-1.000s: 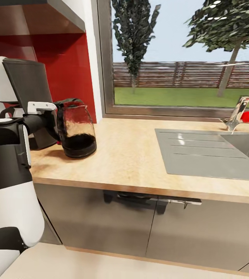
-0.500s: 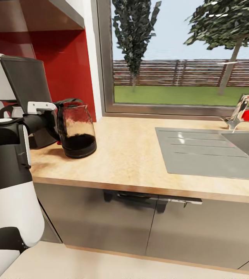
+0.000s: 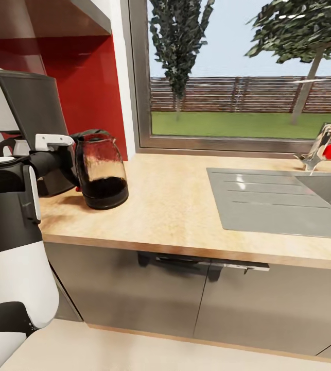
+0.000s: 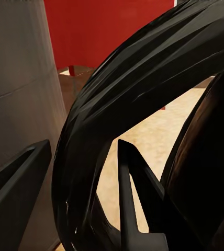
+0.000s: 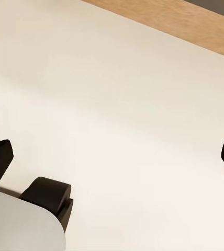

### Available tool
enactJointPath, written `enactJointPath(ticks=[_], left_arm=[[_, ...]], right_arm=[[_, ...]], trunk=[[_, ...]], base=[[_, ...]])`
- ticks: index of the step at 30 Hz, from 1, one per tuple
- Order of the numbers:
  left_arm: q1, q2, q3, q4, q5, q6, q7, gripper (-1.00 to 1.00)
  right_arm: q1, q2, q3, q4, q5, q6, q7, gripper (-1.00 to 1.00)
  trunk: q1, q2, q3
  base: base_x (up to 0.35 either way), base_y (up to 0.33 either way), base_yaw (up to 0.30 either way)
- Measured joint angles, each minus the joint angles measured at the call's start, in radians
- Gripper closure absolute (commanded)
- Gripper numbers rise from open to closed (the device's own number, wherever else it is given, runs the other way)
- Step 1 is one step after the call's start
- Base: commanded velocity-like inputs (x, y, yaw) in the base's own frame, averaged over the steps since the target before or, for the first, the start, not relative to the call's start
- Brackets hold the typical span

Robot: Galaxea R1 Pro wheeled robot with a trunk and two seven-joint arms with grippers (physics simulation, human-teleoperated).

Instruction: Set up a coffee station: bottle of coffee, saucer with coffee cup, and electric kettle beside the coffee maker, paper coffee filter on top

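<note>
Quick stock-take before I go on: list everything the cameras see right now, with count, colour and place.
electric kettle: one, clear glass with black base and handle, standing on the countertop beside the coffee maker
coffee maker: one, black, at the red wall
countertop: one, light wood, above grey cabinet fronts
sink: one, grey steel with drainer, set in the countertop
tap: one, silver with a red knob, behind the sink
window: one, trees, fence and lawn outside
left gripper: black, fingers around the kettle's handle
right gripper: black fingertips apart, over the pale floor
</note>
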Motion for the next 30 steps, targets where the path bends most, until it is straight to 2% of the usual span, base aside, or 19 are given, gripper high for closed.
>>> enactJointPath(ticks=[5,6,8,10,14,30], left_arm=[[0.000,0.000,0.000,-0.001,0.000,0.000,0.000,1.00],[0.000,0.000,0.001,0.000,0.000,0.000,0.000,-1.00],[0.001,0.000,0.001,0.011,-0.002,-0.001,0.000,-1.00],[0.000,0.000,0.002,0.011,-0.018,-0.006,0.001,-1.00],[0.001,0.000,0.001,0.011,-0.002,0.000,0.000,-1.00],[0.000,0.000,0.003,0.011,-0.002,0.000,-0.001,-1.00]], right_arm=[[0.000,0.000,-0.001,0.000,0.000,0.000,0.000,-1.00],[0.000,0.000,-0.001,0.000,0.000,0.000,0.000,-1.00],[0.000,0.000,-0.001,0.000,0.000,0.000,0.000,-1.00],[0.000,0.000,0.000,0.000,0.000,0.000,0.000,-1.00],[0.000,0.000,-0.001,0.000,0.000,0.000,0.000,-1.00],[0.000,0.000,-0.001,0.000,0.000,0.000,0.000,-1.00]], trunk=[[0.000,0.000,0.000],[0.000,0.000,0.000],[0.000,0.000,0.000],[0.000,0.000,0.000],[0.000,0.000,0.000],[0.000,0.000,0.000]], base=[[0.000,0.000,0.000],[0.000,0.000,0.000],[0.000,0.000,0.000],[0.000,0.000,0.000],[0.000,0.000,0.000],[-0.018,0.000,0.000]])
